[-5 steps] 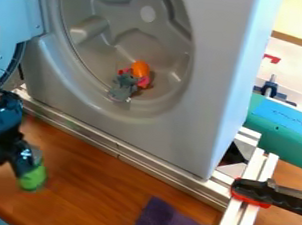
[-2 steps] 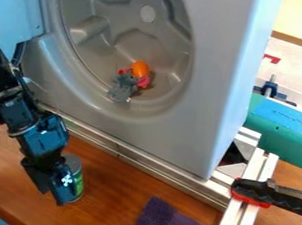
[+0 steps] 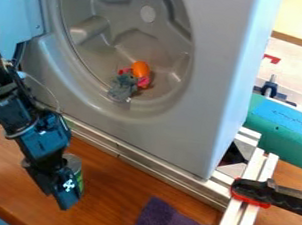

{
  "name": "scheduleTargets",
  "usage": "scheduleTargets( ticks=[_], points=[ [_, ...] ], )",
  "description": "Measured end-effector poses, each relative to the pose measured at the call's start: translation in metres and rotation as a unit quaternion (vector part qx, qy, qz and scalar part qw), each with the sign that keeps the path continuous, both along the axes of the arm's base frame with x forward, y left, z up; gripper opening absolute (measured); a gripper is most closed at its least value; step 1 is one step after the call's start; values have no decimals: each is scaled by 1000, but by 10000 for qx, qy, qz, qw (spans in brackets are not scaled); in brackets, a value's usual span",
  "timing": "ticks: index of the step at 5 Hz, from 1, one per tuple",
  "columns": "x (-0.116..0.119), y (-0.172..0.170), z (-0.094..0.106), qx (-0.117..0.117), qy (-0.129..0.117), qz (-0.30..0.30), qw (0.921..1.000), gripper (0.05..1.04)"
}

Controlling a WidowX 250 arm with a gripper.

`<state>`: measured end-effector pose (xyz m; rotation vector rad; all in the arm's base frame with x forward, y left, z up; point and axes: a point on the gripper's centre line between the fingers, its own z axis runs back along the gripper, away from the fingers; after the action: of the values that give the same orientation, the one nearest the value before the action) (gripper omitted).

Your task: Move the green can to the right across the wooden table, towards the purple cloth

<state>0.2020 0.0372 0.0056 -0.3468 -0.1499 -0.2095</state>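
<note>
Your tool (image 3: 59,200) is at the can (image 3: 74,163) on the worktop (image 3: 115,191); it is wide open, but you cannot tell any hold. The cloth (image 3: 170,224) lies apart from both.

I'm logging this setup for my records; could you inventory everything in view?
Grey plastic washer front: one, centre
Round hinged door: one, pale blue, upper left
Furry toy: one, grey, inside washer
Rounded toy: one, orange, beside it
Cylindrical can: one, silver-green, lower left
Cloth: one, purple, bottom
Metal rails: several, silver, below washer
Clamp: one, black-red, right
Plastic object: one, green, right
Wooden surface: one, brown, bottom
Robot arm: one, black, left
</note>
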Motion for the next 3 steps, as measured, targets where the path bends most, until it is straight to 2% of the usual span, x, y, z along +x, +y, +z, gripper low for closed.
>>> scheduleTargets(
  ticks=[1, 2, 3],
  points=[
    [-5, 12, 21, 486, 8, 102, 9988, 1001],
    [-11, 30, 48, 705, 14, 122, 9974, 1001],
    [-4, 44, 50, 971, 42, 249, 9950, 1001]
  ],
)
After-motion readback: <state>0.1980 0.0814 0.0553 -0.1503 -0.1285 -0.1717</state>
